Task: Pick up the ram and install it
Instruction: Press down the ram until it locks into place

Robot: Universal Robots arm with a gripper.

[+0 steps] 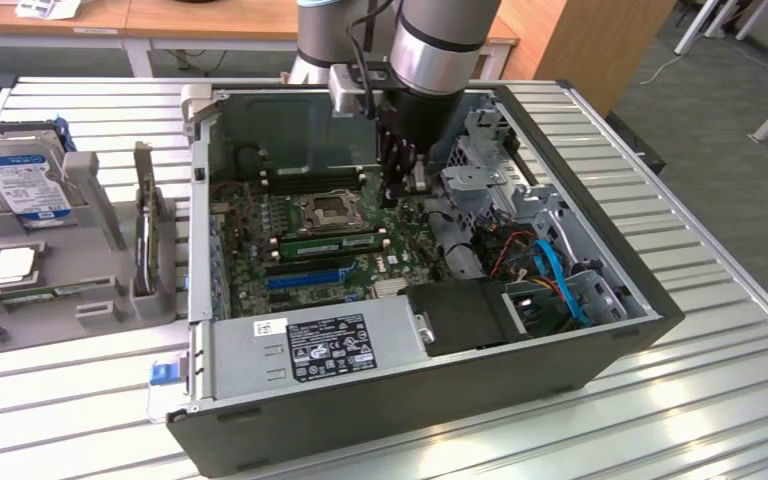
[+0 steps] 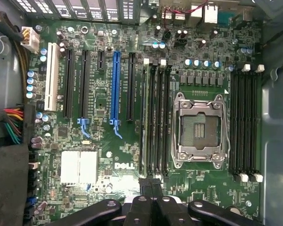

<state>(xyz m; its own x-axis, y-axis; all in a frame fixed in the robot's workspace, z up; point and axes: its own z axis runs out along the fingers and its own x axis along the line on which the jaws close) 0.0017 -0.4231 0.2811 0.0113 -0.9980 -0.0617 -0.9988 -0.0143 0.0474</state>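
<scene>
One ram [image 1: 333,243] sits slotted in the motherboard [image 2: 108,141]; one gripper [image 2: 152,184] hangs closed, empty.

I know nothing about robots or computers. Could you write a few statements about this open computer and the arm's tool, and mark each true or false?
1. The computer case lies open, with its motherboard in plain sight. True.
2. A chip sits in the processor socket. False: the socket is empty, with its bare contacts showing.
3. The tool has its fingers spread wide. False: they are shut together, just above the board.
4. A green ram stick sits in a memory slot beside the socket. True.
5. A hard drive stands in a grey holder outside the case, at the exterior view's left. True.
</scene>
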